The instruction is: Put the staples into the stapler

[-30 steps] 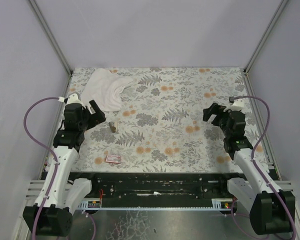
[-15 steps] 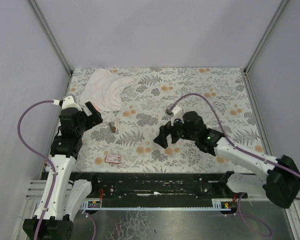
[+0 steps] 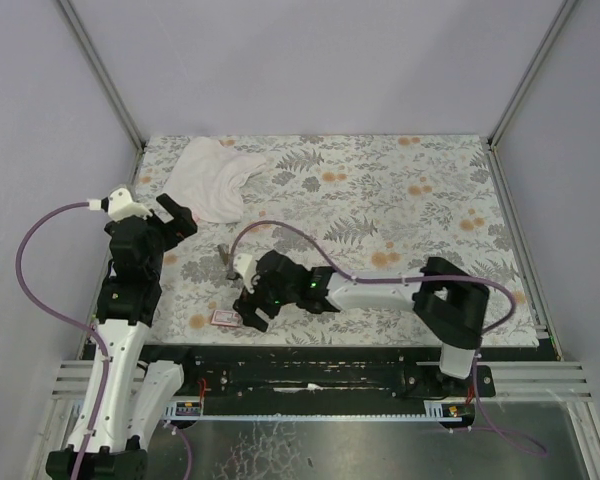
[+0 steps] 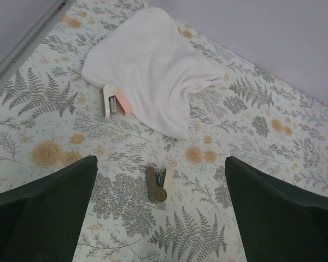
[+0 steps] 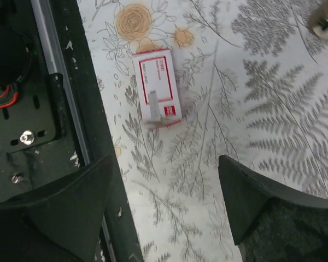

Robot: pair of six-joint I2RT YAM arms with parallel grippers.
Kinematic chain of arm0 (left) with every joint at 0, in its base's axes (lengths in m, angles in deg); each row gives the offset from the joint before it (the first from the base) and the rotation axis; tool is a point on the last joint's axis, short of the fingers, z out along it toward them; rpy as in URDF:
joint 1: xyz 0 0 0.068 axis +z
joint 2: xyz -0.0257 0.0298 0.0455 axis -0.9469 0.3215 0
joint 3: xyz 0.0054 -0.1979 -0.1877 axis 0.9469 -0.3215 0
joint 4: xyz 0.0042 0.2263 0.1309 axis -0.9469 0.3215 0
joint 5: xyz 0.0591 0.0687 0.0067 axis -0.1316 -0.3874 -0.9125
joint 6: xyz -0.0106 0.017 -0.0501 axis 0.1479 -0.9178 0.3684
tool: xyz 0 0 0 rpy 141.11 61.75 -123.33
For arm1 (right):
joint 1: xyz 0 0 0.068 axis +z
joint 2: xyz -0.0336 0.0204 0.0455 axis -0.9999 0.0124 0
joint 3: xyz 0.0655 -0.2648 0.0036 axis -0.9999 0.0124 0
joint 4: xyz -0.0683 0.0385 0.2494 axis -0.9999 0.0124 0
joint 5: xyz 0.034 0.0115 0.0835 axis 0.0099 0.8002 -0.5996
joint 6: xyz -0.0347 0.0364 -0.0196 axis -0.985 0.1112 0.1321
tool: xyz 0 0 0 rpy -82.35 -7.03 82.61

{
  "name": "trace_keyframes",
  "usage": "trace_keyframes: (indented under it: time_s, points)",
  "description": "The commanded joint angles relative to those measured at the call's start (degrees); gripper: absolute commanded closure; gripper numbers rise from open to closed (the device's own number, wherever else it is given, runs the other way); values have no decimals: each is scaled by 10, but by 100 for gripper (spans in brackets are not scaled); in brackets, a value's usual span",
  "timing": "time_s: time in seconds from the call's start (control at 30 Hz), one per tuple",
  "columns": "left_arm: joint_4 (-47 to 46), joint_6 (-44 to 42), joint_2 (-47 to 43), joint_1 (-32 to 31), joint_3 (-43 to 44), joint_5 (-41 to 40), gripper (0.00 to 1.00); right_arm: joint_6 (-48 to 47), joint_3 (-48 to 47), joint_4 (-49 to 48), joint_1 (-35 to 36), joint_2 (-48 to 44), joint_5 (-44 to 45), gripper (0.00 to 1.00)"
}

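Right wrist: staples (image 5: 157, 87) beyond tool (image 5: 165, 166) (spread)

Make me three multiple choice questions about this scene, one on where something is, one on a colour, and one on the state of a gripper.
1. Where on the table is the red box?
A) by the near edge
B) by the far wall
C) at the right-hand edge

2. What colour is the cloth?
A) blue
B) white
C) black

3. How is the right gripper?
A) shut on the box
B) shut with nothing in it
C) open, holding nothing

Answers:
1 A, the box lies right beside the black frame on the arms' side.
2 B, it shows plain white in the left wrist view.
3 C, its fingers stand wide apart and the box rests on the table.
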Motion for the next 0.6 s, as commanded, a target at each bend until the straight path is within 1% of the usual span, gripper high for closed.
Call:
trace_keyframes:
  time_s: [0.0,0.13,0.3,0.5,0.57]
  points:
    - [-27,8,-10,10,-9,-59,0,-60,-99,32,27,68,7,17]
    - [-29,6,-20,15,-18,-51,0,-80,-146,49,37,115,20,17]
    - [-25,6,-21,21,-19,-60,0,-94,-191,69,43,162,25,15]
    - [-23,7,-22,22,-23,-65,0,-95,-221,71,52,209,32,20]
    - [-24,9,-20,24,-20,-57,0,-97,-231,71,53,224,41,20]
